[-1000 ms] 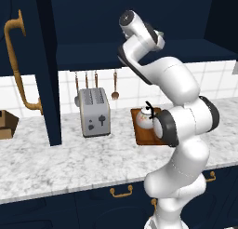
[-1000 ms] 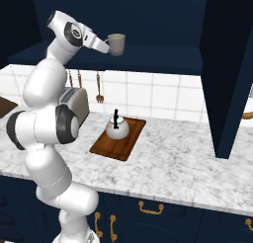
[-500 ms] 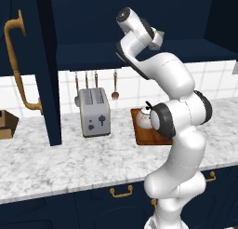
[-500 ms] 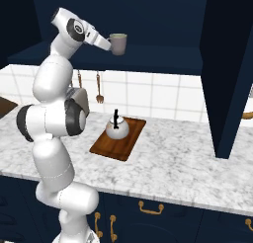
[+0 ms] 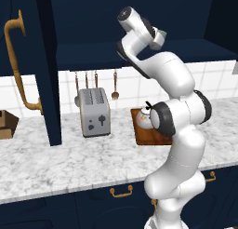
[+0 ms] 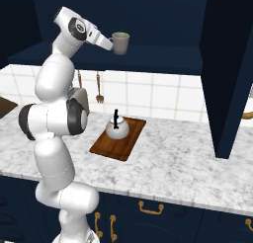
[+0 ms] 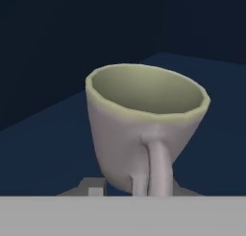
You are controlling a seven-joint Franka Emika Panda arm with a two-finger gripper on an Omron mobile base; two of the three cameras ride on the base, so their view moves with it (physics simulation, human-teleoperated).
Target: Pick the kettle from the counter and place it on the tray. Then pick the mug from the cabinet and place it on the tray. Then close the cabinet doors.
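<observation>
Claw [image 6: 114, 45] grips the plain mug [image 6: 120, 43] by its handle; kettle [image 6: 117, 128] sits on tray [image 6: 129, 143] well below.

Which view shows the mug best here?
The hand view: the mug is close up, with rim and handle plain. The right base view shows it small at the gripper, above the cabinet shelf.
</observation>
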